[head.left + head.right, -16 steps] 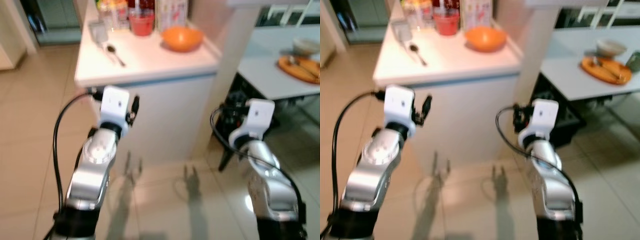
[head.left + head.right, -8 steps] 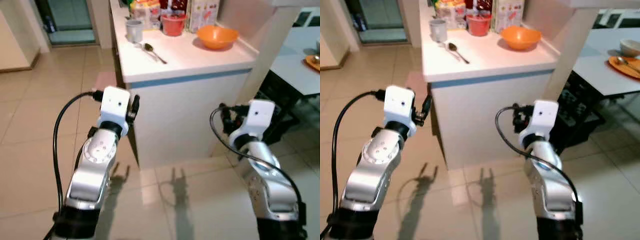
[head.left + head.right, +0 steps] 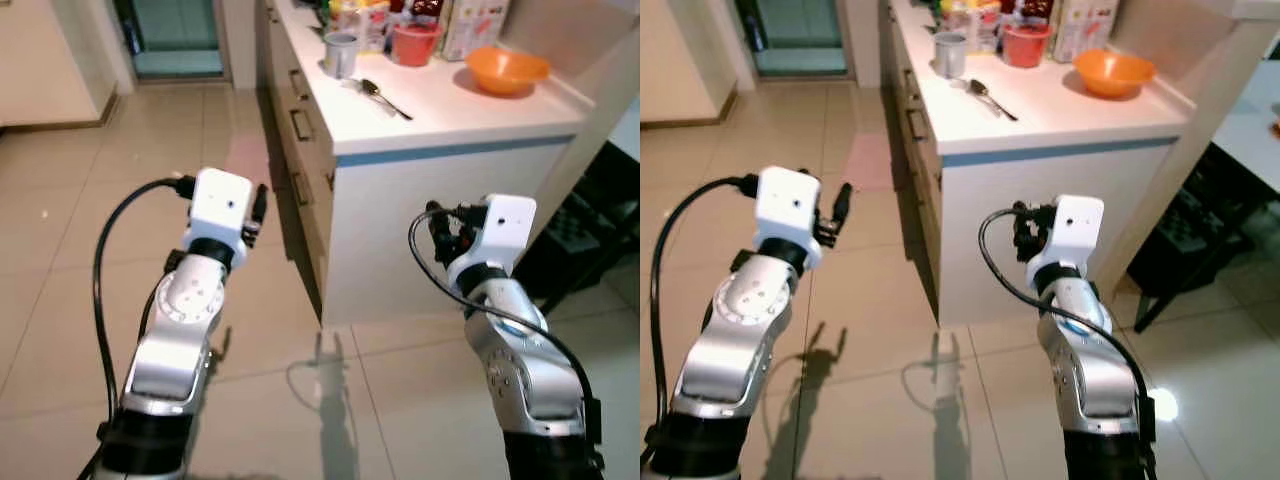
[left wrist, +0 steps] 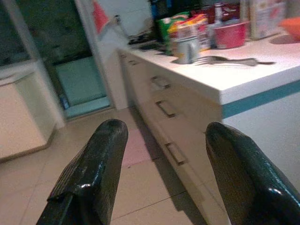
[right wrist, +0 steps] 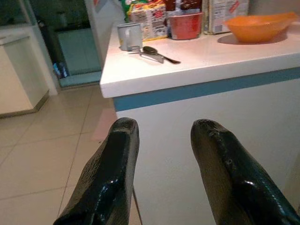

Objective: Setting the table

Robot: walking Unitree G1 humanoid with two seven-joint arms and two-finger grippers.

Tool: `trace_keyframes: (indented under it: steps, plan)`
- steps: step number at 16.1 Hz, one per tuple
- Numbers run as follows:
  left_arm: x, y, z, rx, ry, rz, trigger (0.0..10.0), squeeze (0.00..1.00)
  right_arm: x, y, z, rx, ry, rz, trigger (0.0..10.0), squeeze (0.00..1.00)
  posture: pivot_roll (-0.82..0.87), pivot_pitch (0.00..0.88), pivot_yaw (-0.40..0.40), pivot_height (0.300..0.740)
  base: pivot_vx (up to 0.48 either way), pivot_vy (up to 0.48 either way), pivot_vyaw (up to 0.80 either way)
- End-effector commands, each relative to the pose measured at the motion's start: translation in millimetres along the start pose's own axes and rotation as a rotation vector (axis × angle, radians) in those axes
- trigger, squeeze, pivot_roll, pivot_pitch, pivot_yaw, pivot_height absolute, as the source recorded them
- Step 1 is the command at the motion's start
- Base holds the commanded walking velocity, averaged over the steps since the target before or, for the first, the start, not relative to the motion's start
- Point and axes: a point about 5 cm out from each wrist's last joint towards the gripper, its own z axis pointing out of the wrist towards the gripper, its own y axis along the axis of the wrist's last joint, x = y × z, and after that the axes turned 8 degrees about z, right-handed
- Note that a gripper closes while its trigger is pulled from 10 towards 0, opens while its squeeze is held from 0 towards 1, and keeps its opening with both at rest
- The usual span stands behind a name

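The robot has swung left along the counter (image 3: pixel 450 110); orange bowl (image 3: pixel 506 70) and spoon (image 3: pixel 385 96) sit atop, unreached; left gripper (image 4: pixel 161 178) and right gripper (image 5: pixel 164 171) both spread, empty.

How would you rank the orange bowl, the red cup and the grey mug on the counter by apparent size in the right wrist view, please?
1. Orange bowl, clearly the widest.
2. Red cup.
3. Grey mug, slightly smaller than the red cup; their distances from the camera differ somewhat, so this last ranking is unsure.
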Motion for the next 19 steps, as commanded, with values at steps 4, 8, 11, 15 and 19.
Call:
trace_keyframes:
  steps: [4, 8, 11, 15, 19]
  plan:
    - [-4.5, 12, 3.5, -0.055, -0.026, -0.024, 10.0, 0.0, -4.2, 15, 3.4, -0.064, -0.028, -0.039, 10.0, 0.0, 0.0, 0.0, -0.02, 0.74, 0.0, 0.0, 0.0]
    - [-5.9, 14, 3.7, -0.071, -0.031, -0.05, 10.0, 0.0, -6.0, 20, 4.4, -0.086, -0.03, -0.064, 10.0, 0.0, 0.0, 0.0, -0.021, 0.74, 0.153, 0.0, 0.0]
    - [-5.7, 15, 3.8, -0.08, -0.039, -0.061, 10.0, 0.0, -8.6, 24, 5.7, -0.105, -0.043, -0.115, 10.0, 0.0, 0.0, 0.0, -0.025, 0.74, 0.356, 0.0, 0.0]
    - [-8.4, 14, 4.0, -0.081, -0.057, -0.067, 10.0, 0.0, -9.9, 29, 8.2, -0.121, -0.049, -0.146, 10.0, 0.0, -0.01, 0.0, -0.026, 0.74, 0.382, 0.0, 0.42]
    - [-7.1, 16, 9.0, -0.089, -0.069, -0.061, 10.0, 0.0, -6.7, 32, 13.5, -0.137, -0.048, -0.142, 10.0, 0.0, 0.0, 0.0, -0.014, 0.74, 0.383, 0.0, 0.32]
